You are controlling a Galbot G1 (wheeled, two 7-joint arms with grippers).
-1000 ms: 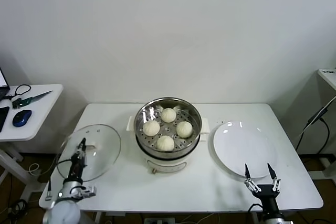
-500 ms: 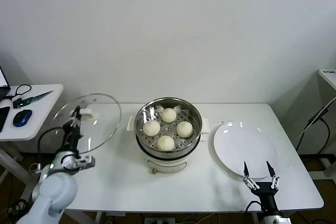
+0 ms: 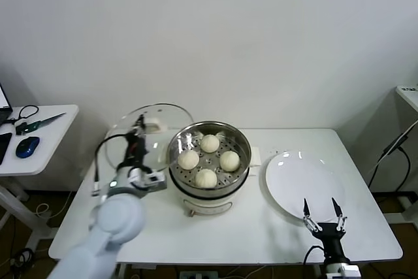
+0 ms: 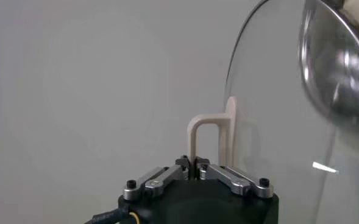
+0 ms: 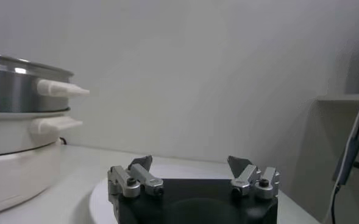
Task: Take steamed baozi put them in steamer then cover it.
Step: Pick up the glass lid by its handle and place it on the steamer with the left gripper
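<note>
The left gripper (image 3: 138,124) was clamped on the round clear glass cover's (image 3: 157,136) cream handle, held raised beside the shiny steel steamer (image 3: 209,161) containing four cream-white baozi (image 3: 229,160); right gripper (image 3: 321,214) spread, idle at the white table's (image 3: 248,233) front edge.

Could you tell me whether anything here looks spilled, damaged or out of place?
Nothing stands out. The four steamed baozi sit neatly on the tray in the steamer. The left gripper holds the cover tilted in the air beside the pot, which fits the job. The plate is bare, the right gripper open near it.
</note>
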